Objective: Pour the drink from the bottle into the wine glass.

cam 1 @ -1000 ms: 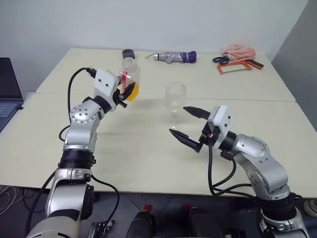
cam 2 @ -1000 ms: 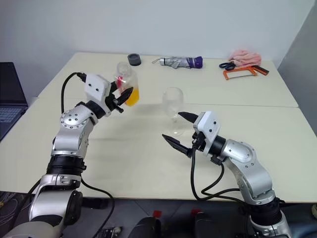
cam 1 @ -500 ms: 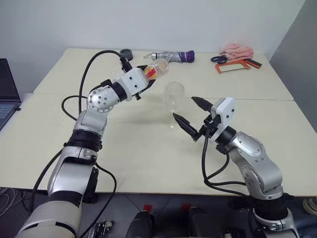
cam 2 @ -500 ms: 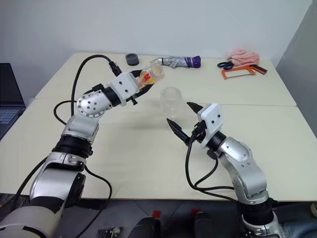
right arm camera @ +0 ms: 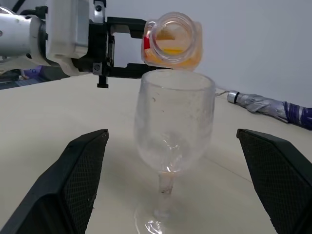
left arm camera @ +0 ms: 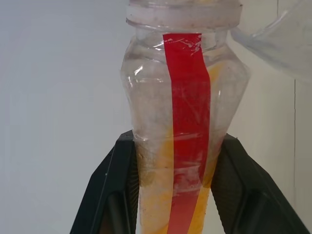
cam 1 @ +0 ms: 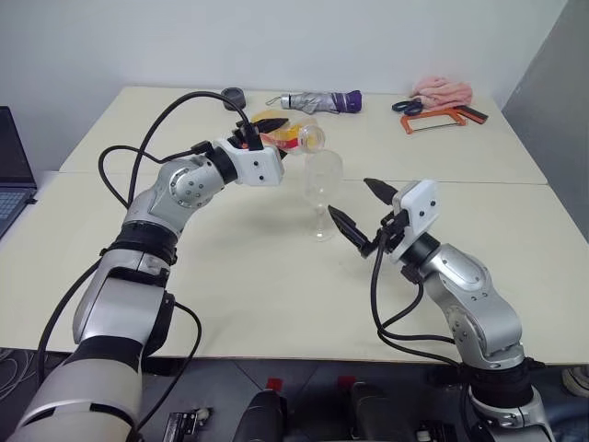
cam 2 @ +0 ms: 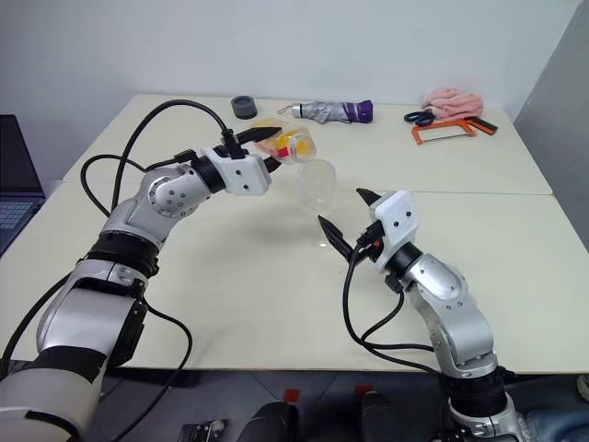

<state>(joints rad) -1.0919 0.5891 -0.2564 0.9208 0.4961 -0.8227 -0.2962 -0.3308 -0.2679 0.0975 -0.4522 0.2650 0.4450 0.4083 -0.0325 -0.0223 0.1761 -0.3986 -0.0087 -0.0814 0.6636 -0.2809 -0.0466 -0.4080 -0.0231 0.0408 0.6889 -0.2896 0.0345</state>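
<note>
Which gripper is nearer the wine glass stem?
Right. The right gripper stands open beside the stem of the wine glass; the left gripper holds the bottle tilted above the rim.

No text or number can be read; the bottle (left arm camera: pixel 183 117) bears only a plain red stripe.
</note>
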